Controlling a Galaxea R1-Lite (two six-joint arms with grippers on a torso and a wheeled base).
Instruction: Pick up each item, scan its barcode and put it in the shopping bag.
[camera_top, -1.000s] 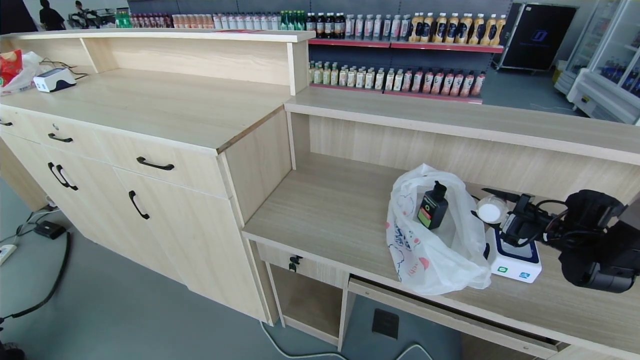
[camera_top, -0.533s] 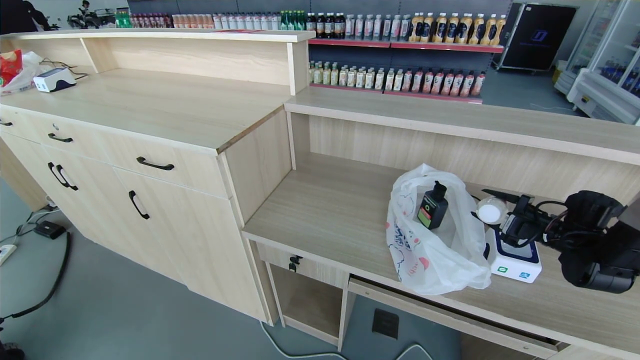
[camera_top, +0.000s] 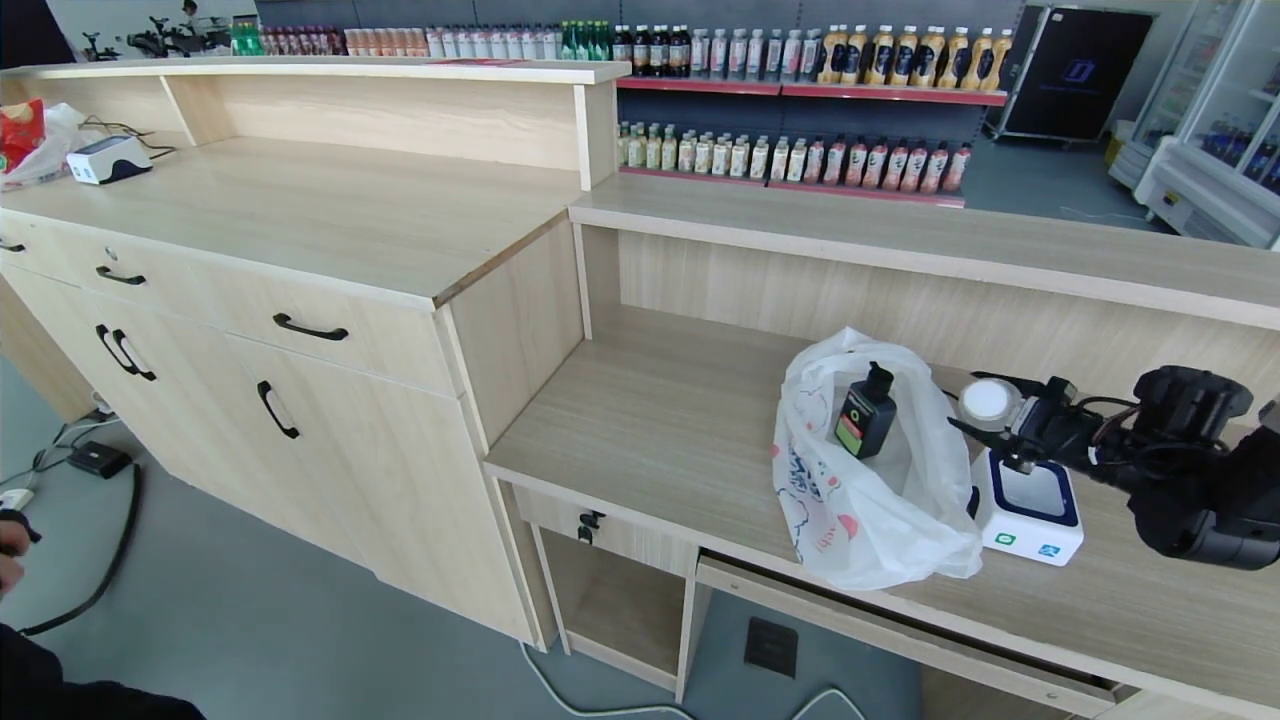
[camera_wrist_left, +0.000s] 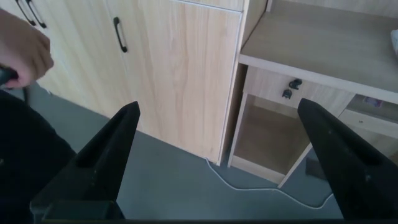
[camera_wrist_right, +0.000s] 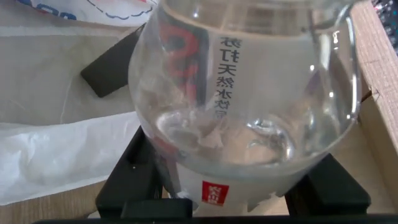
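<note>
- The shopping bag (camera_top: 880, 500) lies open on the counter (camera_top: 660, 410). A dark pump bottle (camera_top: 866, 412) stands inside, so I count that item done.
- The scanner (camera_top: 1027, 505) sits just beside the bag.
- My right gripper (camera_top: 985, 405) is clamped on a clear bottle (camera_wrist_right: 249, 93) above the scanner. I judge bagging it remains.
- My left gripper (camera_wrist_left: 217, 155) hangs high over the floor, fingers wide, empty.

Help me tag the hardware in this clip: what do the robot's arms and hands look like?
The right arm is black, with bulky rounded joint housings and thin black cables looping near its wrist. The right hand is black too, with slim fingers. The left hand has two matte black, wedge-shaped fingers that taper to blunt tips.
</note>
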